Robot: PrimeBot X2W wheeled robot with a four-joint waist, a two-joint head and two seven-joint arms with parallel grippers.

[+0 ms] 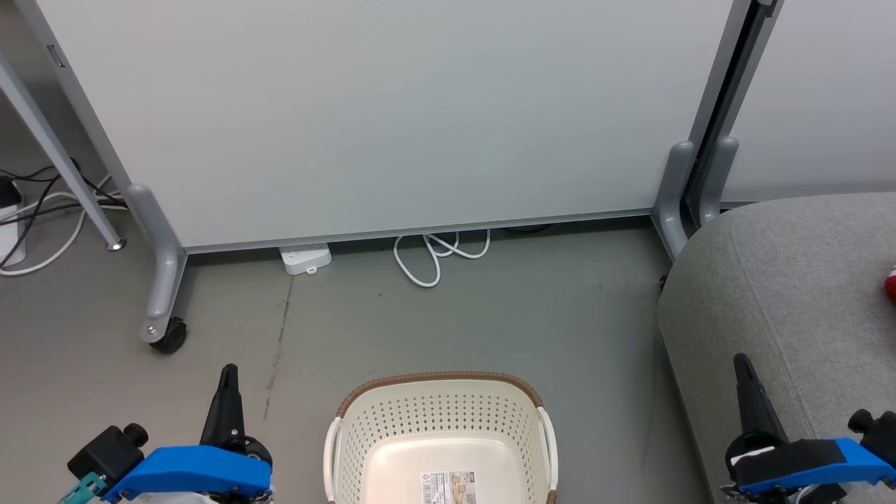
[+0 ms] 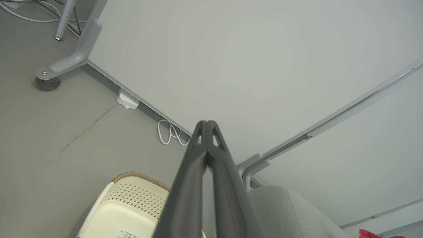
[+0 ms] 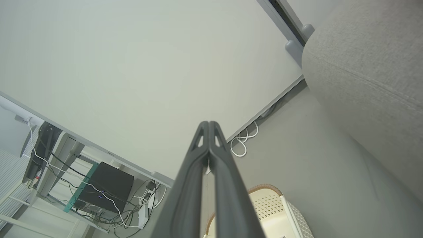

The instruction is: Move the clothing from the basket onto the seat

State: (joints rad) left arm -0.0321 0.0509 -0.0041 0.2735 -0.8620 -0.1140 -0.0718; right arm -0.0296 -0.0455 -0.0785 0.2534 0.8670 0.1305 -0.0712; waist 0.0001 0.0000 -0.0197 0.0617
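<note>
The cream basket [image 1: 441, 420] stands on the floor at the bottom centre, and what I see of its inside holds just a label. It also appears in the left wrist view [image 2: 132, 201] and the right wrist view [image 3: 274, 208]. The grey seat [image 1: 791, 294] is to the right of it, with a scrap of red clothing [image 1: 891, 285] at the frame's right edge; the red clothing [image 2: 373, 234] lies on the seat [image 2: 290, 211] in the left wrist view. My left gripper [image 1: 228, 374] is shut and empty, left of the basket. My right gripper [image 1: 742, 364] is shut and empty, over the seat's left edge.
A pale partition panel [image 1: 392, 112] on wheeled grey feet [image 1: 164, 294] closes off the back. A white power strip [image 1: 306, 257] and a looped white cable [image 1: 437, 255] lie at its base. More cables and a table leg [image 1: 63, 161] are at the far left.
</note>
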